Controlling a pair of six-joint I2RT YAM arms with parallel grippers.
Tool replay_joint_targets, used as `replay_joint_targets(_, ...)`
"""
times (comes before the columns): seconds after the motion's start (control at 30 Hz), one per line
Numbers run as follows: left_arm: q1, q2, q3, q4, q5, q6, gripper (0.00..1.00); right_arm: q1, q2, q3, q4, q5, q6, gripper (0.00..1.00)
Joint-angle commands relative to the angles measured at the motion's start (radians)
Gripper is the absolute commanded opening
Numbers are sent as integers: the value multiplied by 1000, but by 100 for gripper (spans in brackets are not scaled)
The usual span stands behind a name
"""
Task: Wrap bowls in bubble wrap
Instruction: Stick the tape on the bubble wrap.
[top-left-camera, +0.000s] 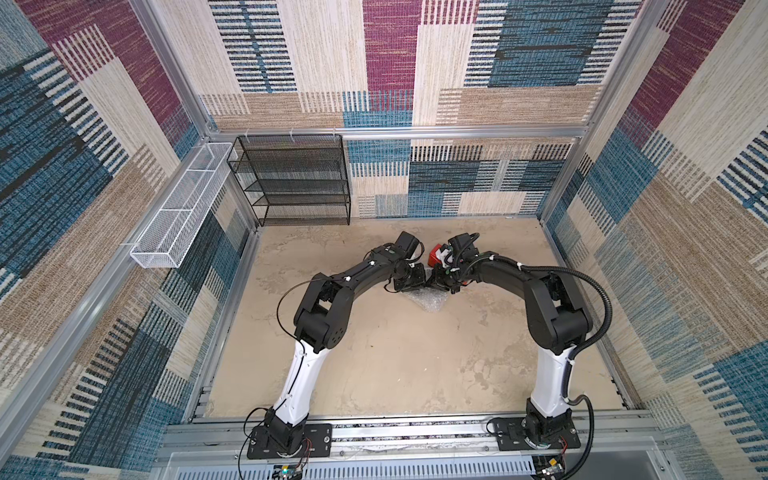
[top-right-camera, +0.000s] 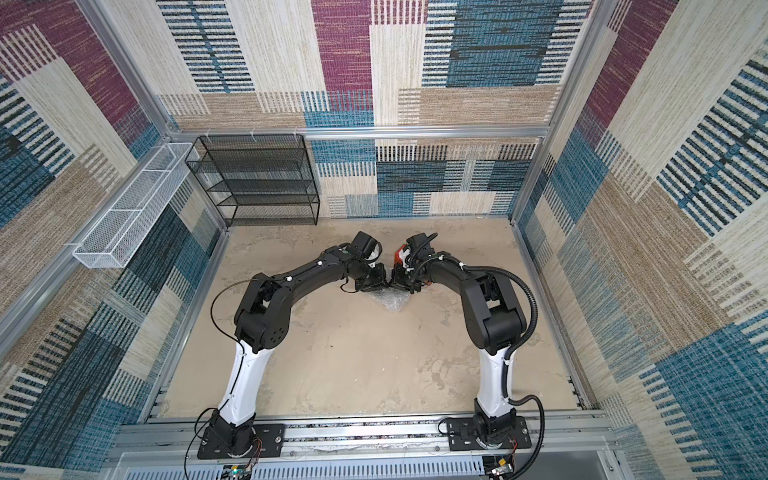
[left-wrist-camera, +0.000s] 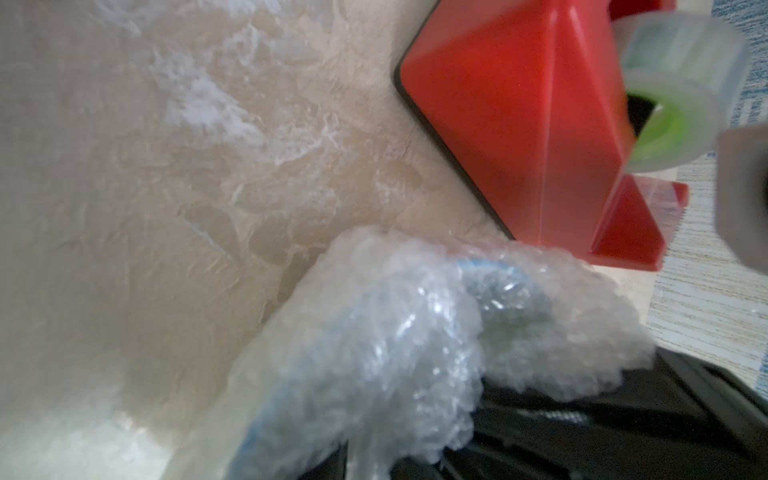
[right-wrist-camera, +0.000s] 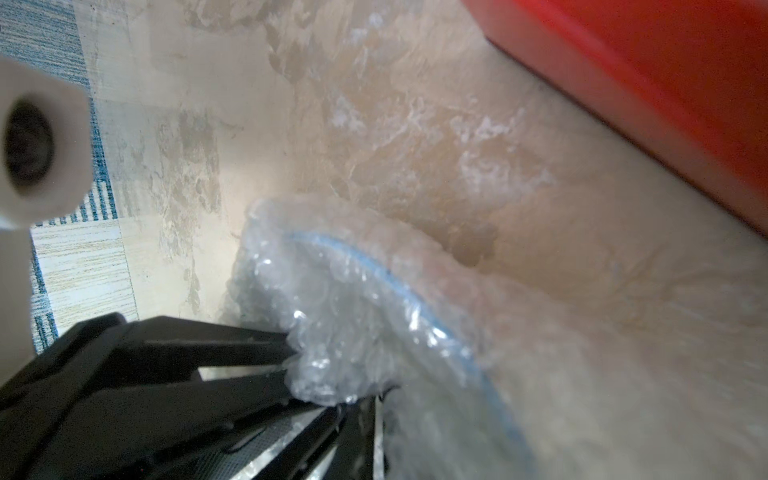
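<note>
Bowl (right-wrist-camera: 374, 307): round, showing only as a thin light-blue rim curving under the plastic; its pattern is too blurred to tell.
Bubble wrap (top-left-camera: 428, 301): clear, shiny, crumpled over the bowl into a small bundle.
Place: the bundle lies on the beige worktop (top-left-camera: 395, 365), mid-width and toward the far side, between the two arm tips.
Right end effector (right-wrist-camera: 291, 370): clenched on a bunched fold of the wrap.
Left end effector (top-left-camera: 419, 286): at the bundle's left edge, wrap bunched against it; clenched or released, cannot tell.
Tape dispenser (left-wrist-camera: 519, 124): red, with a clear tape roll (left-wrist-camera: 673, 83), just beyond the bundle.
</note>
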Motion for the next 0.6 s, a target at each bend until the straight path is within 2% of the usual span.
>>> replay_joint_targets(0.0,-1,-29,1,23,38,16,22,1,10,-1,-18,52,-13,10)
replay_joint_targets(0.17,-1,-62,-40,76,47,16,25,0,18,-11,-2,41,-15,9)
replay_joint_targets(0.57,15,-74,-30,19,-7,33,24,1,16,0,0,44,-18,9)
